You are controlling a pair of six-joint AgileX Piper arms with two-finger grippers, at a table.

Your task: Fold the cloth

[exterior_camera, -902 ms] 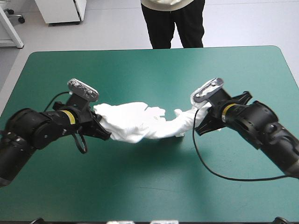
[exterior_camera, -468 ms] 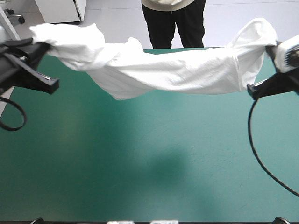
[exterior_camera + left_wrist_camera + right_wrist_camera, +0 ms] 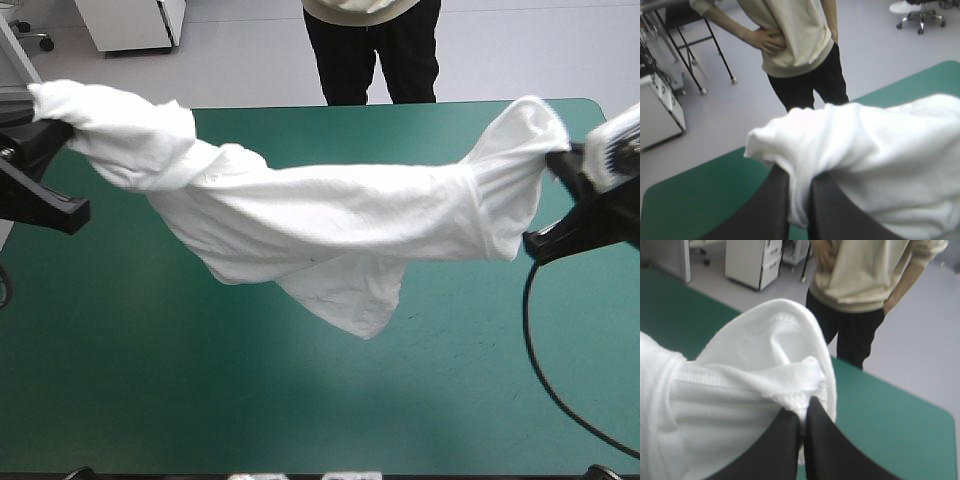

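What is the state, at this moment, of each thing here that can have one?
T-shirt: raised over the table, stretched between both hands, crumpled, one part hanging down at the middle.
Left hand: shut on one end of the T-shirt.
Right hand: shut on the other end, at a stitched hem.

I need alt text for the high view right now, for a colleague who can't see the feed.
The white T-shirt hangs stretched in the air between the left gripper and the right gripper, each shut on one end, above the teal-green table. Its middle sags, a loose flap drooping toward the table.
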